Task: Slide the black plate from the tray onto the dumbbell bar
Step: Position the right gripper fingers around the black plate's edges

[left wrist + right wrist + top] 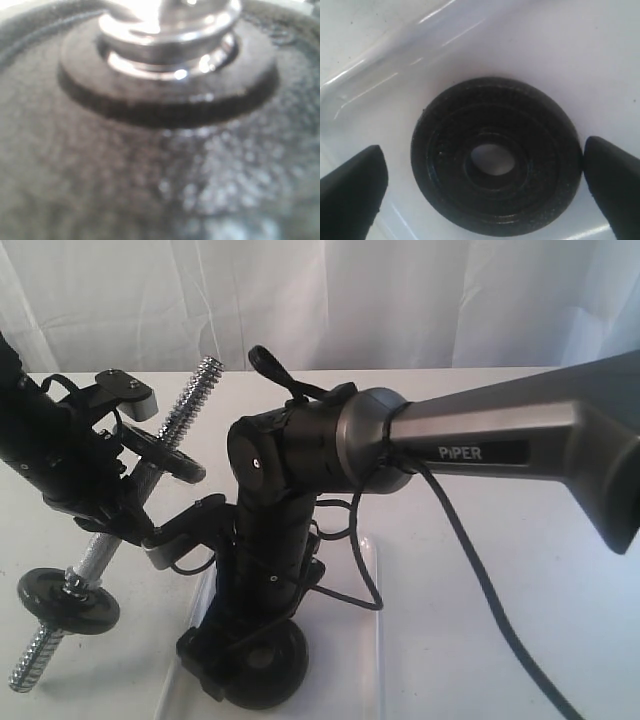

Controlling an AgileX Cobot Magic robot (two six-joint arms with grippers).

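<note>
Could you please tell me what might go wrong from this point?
1. The right gripper straddles the black plate with open jaws; the plate lies flat in the smooth tray, so it may slip out when they close.
2. The dumbbell bar sits tilted and its end is coarsely threaded, so the plate's hole might snag there.

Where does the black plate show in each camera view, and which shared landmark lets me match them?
Exterior view: black plate at bottom centre, on the tray.
Left wrist view: not in it; that disc sits on the dumbbell bar.
Right wrist view: fills the middle.
Shared landmark: the tray's clear rim.
</note>
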